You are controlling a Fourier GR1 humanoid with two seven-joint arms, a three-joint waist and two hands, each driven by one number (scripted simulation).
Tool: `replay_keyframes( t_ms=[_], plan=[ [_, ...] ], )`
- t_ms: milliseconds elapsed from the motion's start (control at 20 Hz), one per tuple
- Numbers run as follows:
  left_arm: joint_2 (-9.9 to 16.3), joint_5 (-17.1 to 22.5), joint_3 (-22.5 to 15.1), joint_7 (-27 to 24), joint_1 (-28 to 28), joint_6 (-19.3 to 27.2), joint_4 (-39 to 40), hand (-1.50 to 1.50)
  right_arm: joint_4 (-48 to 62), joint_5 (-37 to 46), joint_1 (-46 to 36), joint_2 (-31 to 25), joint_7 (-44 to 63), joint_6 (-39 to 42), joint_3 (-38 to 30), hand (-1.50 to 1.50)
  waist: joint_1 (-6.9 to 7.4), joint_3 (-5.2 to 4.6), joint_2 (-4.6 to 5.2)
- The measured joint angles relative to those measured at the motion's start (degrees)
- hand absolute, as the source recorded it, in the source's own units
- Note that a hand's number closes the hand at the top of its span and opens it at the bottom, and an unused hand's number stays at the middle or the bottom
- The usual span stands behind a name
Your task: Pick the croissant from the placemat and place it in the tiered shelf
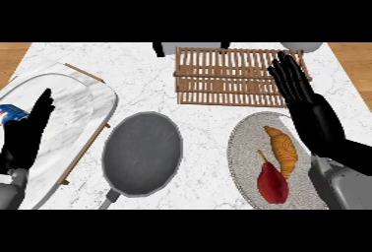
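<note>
Reaching is in hand: the right hand, fingers spread, is held above the shelf; the croissant is not yet grasped.

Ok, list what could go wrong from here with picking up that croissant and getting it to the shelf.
1. The red pear lies right beside the croissant on the placemat, so closing fingers could catch or nudge it.
2. The right hand is open above the tiered shelf, past the croissant; it must draw back, and its forearm already overlaps the placemat's right side.
3. The shelf is slatted, so the croissant might settle unevenly.
</note>
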Motion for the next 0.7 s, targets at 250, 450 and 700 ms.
replay_keyframes(
  t_ms=[250, 450, 700],
  plan=[
    [-3.05, 3.58, 0.48, 2.81, 2.44, -0.82, 0.20, 0.00, 0.12, 2.63, 4.57, -9.05, 0.45, -1.60, -8.85, 1.50, 0.37, -0.85, 0.40],
    [-6.48, 7.58, 1.04, 3.98, 4.62, -1.50, 0.43, 0.00, 7.26, 10.11, 10.88, -18.27, 4.53, -5.46, -14.51, 1.50, -1.17, -1.22, 1.01],
    [-9.46, 9.81, 1.16, 3.90, 4.26, -3.31, 0.10, 0.00, 14.21, 9.10, 17.78, -21.12, 2.24, -4.35, -20.62, -1.50, 0.61, -0.74, 0.61]
  ],
)
